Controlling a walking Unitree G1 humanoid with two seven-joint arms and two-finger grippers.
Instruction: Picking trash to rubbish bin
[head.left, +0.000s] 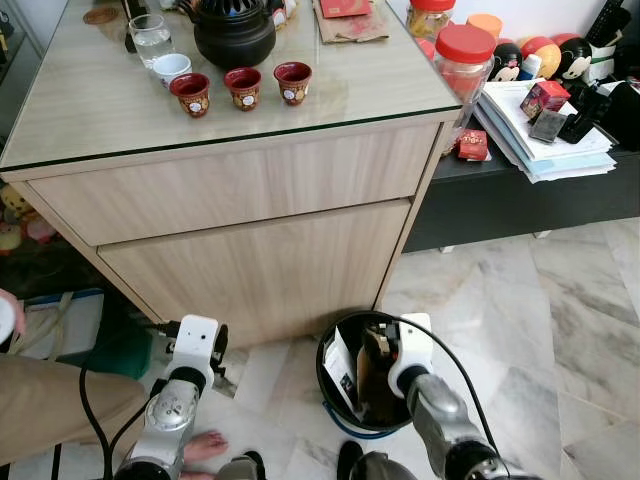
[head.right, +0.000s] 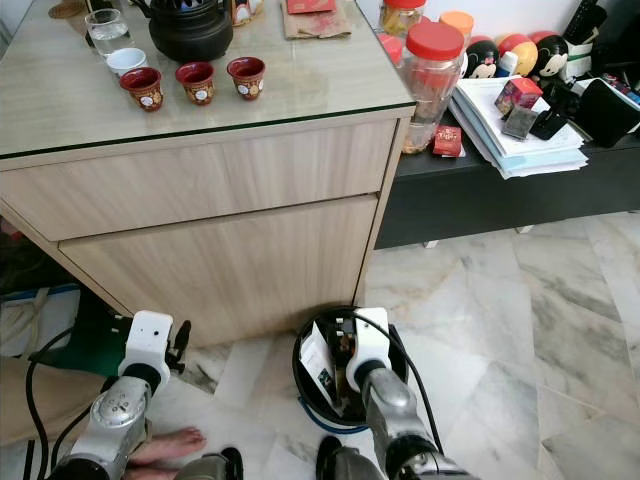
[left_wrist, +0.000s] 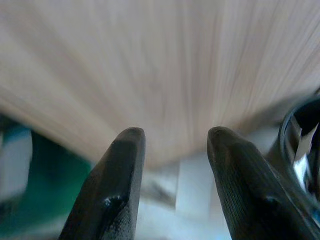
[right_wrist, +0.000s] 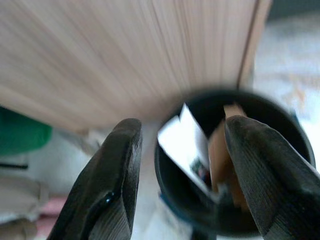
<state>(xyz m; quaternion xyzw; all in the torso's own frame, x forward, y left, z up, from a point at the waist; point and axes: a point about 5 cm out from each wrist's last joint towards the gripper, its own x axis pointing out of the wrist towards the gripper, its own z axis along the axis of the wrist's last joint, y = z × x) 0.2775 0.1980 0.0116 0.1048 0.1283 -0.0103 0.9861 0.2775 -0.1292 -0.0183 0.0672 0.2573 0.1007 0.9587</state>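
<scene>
No legible text, labels or numbers anywhere

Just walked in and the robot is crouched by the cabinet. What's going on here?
It is tidying trash into the black rubbish bin on the marble floor beside the wooden cabinet. The right gripper hangs open over the bin's mouth and holds nothing; white paper and a brown piece already lie inside. The left gripper is open too, idle and low near the cabinet front. A person's bare foot rests on the floor beside the left arm.
</scene>
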